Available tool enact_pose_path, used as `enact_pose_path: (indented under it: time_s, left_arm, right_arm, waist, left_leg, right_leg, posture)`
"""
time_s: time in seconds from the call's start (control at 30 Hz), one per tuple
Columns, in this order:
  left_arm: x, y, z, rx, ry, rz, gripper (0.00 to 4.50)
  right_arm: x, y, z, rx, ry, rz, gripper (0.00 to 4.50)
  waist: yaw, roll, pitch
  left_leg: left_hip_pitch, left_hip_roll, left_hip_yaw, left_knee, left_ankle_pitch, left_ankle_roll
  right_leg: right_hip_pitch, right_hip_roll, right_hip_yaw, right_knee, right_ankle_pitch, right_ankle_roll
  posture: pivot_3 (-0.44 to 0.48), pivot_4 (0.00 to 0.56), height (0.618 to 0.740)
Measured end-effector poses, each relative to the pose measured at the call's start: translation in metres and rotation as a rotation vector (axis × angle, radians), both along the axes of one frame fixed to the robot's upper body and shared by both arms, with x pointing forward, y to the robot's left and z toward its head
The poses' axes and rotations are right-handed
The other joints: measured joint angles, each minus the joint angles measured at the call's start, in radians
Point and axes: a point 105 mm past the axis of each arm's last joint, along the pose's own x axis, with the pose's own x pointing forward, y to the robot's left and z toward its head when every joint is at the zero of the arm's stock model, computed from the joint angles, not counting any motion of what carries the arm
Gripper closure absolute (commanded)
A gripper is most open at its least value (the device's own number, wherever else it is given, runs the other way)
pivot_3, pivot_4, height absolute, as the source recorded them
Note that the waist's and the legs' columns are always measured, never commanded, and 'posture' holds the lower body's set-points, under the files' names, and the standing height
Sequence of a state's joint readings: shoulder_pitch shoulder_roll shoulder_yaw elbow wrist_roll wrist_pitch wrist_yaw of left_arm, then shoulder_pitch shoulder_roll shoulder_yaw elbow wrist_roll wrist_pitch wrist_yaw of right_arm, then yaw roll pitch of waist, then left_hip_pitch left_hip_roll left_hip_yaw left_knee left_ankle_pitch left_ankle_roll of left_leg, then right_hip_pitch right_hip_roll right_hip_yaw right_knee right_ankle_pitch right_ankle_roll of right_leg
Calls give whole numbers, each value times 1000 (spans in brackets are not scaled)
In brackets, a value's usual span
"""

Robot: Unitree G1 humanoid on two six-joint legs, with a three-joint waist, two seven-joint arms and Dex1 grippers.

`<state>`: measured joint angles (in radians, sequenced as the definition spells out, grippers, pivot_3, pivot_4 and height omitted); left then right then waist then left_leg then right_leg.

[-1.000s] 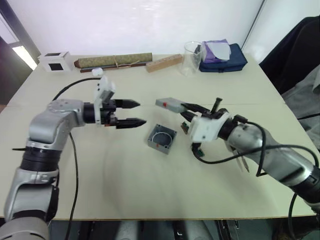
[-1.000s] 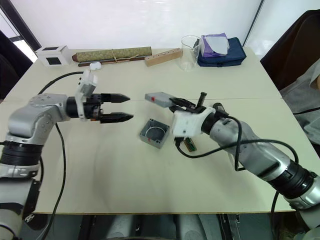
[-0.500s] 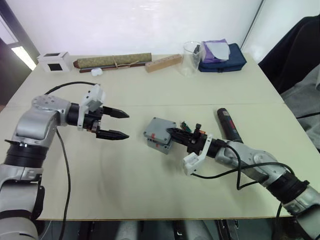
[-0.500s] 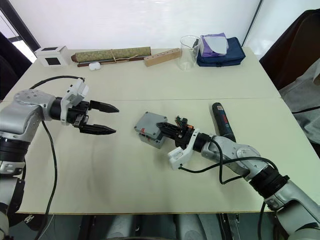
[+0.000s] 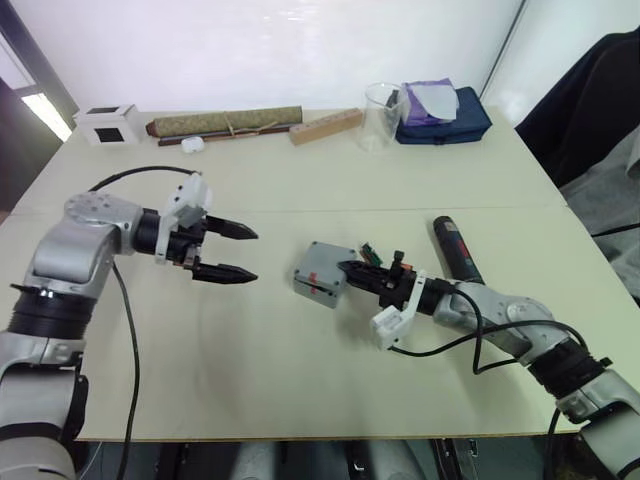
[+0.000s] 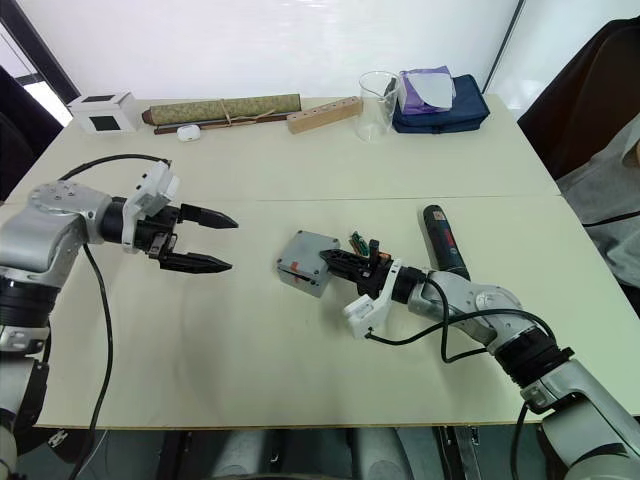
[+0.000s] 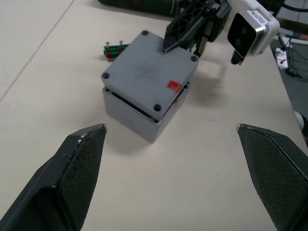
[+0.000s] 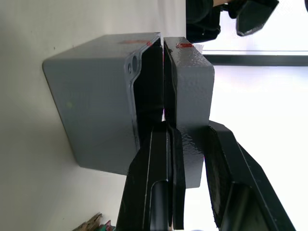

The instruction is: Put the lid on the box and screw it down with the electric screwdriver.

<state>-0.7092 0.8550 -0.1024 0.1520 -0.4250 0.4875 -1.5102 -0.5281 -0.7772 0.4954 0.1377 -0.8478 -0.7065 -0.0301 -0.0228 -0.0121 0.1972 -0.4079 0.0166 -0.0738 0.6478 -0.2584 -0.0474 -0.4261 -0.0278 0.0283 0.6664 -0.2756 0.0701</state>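
The grey box (image 5: 314, 291) stands mid-table with the grey lid (image 7: 149, 70) lying on top, a red mark on each. The lid sits slightly lifted, with a gap to the box (image 8: 96, 96) on the side nearest my right gripper. My right gripper (image 5: 350, 268) is shut on the lid (image 8: 192, 91), one finger (image 8: 151, 183) in the gap under it and the other above. To the box's left my left gripper (image 5: 252, 254) hangs open and holds nothing. The black electric screwdriver (image 5: 455, 250) lies on the table right of the box.
A small green circuit board (image 5: 372, 254) lies just right of the box, by its back right corner. Along the far edge are a white cube (image 5: 108, 122), a brown roll (image 5: 228, 122), a wooden block (image 5: 328, 126), a glass beaker (image 5: 380, 115) and a blue pouch (image 5: 445, 115).
My right gripper carried the lid from in the air beyond the box down onto the box and still grips it. My left gripper drew back to the left.
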Motion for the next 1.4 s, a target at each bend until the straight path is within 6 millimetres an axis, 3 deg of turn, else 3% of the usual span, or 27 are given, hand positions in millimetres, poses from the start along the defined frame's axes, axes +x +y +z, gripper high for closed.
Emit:
enact_pose_path:
  time_s: [0.4,1.17,1.37,1.4]
  left_arm:
    - [-4,-2,-3,9,-6,-3,45]
    - [-6,-4,-5,16,-7,10,45]
    - [4,-20,-1,-45,-55,23,45]
    - [8,-24,1,-58,-69,25,280]
  right_arm:
    - [4,6,0,-8,13,38,4111]
    - [0,-1,-8,4,-6,6,4111]
    - [0,-2,-9,-5,-17,0,4111]
    - [0,-2,-11,-4,-18,-2,4111]
  waist:
    - [0,0,0]
    - [2,0,-1]
    - [2,-1,-1]
    - [3,-1,-1]
  left_leg:
    - [0,0,0,0,0,0]
    - [1,0,0,2,0,0]
    - [1,0,0,4,0,0]
    - [1,0,0,4,0,0]
  right_leg:
    - [0,0,0,1,0,0]
    - [0,0,0,3,0,0]
    - [1,0,0,5,0,0]
    - [1,0,0,5,0,0]
  posture:
    - [0,150,736]
    - [0,150,736]
    - [0,150,736]
    - [0,150,736]
